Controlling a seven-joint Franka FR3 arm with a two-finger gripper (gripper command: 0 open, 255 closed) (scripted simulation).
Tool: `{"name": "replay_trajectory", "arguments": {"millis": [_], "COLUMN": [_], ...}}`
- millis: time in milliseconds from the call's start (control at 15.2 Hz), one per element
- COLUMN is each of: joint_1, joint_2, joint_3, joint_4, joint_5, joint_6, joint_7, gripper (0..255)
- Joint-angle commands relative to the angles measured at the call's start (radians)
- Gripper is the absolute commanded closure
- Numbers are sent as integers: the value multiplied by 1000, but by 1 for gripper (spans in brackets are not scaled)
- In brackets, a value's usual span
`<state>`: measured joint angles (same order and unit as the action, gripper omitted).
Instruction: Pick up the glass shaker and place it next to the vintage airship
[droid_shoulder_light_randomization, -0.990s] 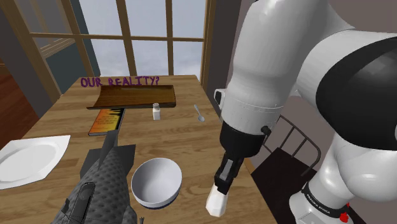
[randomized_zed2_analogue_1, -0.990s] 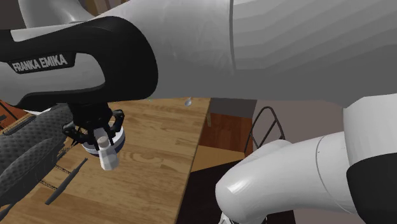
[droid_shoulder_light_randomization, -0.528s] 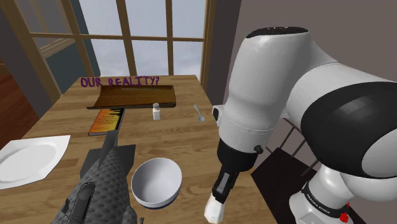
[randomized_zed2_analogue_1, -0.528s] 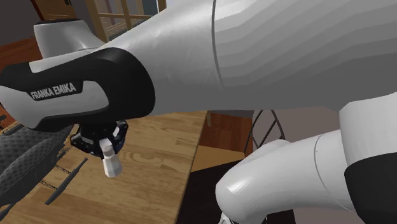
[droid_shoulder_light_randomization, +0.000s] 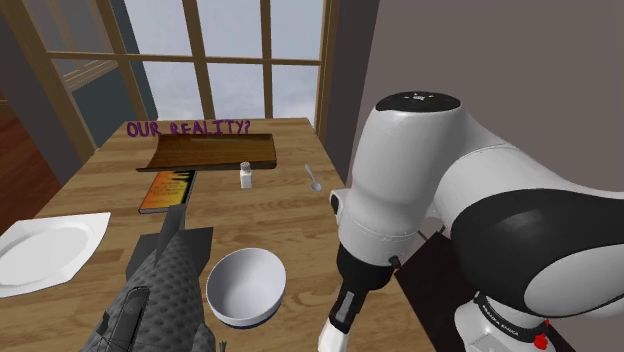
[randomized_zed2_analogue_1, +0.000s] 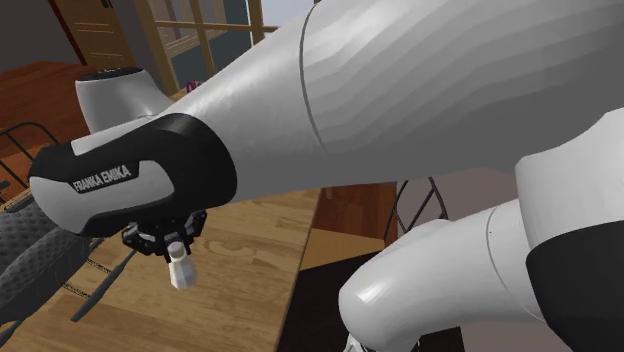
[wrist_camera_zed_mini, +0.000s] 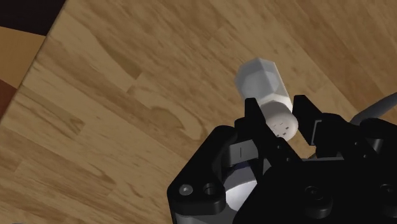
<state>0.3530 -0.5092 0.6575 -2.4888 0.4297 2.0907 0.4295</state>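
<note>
My black gripper (droid_shoulder_light_randomization: 343, 312) is shut on a small white shaker (droid_shoulder_light_randomization: 333, 338), which hangs tilted just above the wooden table (droid_shoulder_light_randomization: 290, 215) near its edge at the shoulder view's right. In the wrist view the gripper (wrist_camera_zed_mini: 280, 119) clasps the shaker (wrist_camera_zed_mini: 261, 81) at its perforated cap end. The second exterior view has the shaker (randomized_zed2_analogue_1: 181, 271) sticking out below the gripper (randomized_zed2_analogue_1: 166, 243). The dark grey airship (droid_shoulder_light_randomization: 160, 290) lies on the table beside a bowl, toward the shoulder view's left. A second white shaker (droid_shoulder_light_randomization: 245, 176) stands upright far back on the table.
A grey-white bowl (droid_shoulder_light_randomization: 245, 285) sits between the airship and the gripper. A white plate (droid_shoulder_light_randomization: 45, 250), a book (droid_shoulder_light_randomization: 166, 190), a dark wooden tray (droid_shoulder_light_randomization: 210, 152) and a spoon (droid_shoulder_light_randomization: 313, 178) lie further off. A wire chair (droid_shoulder_light_randomization: 455, 235) stands past the table edge, windows behind.
The arm's upper links have folded downward. The gripper with the shaker has sunk slightly and shifted a little toward the shoulder view's bottom left.
</note>
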Motion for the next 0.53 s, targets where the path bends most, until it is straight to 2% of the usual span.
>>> {"name": "replay_trajectory", "arguments": {"millis": [0,462], "joint_1": [-1,-7], "joint_2": [11,67], "joint_3": [8,48], "joint_4": [-20,-76], "joint_5": [4,13], "joint_6": [31,142], "joint_7": [-4,-5], "gripper": [255,255]}}
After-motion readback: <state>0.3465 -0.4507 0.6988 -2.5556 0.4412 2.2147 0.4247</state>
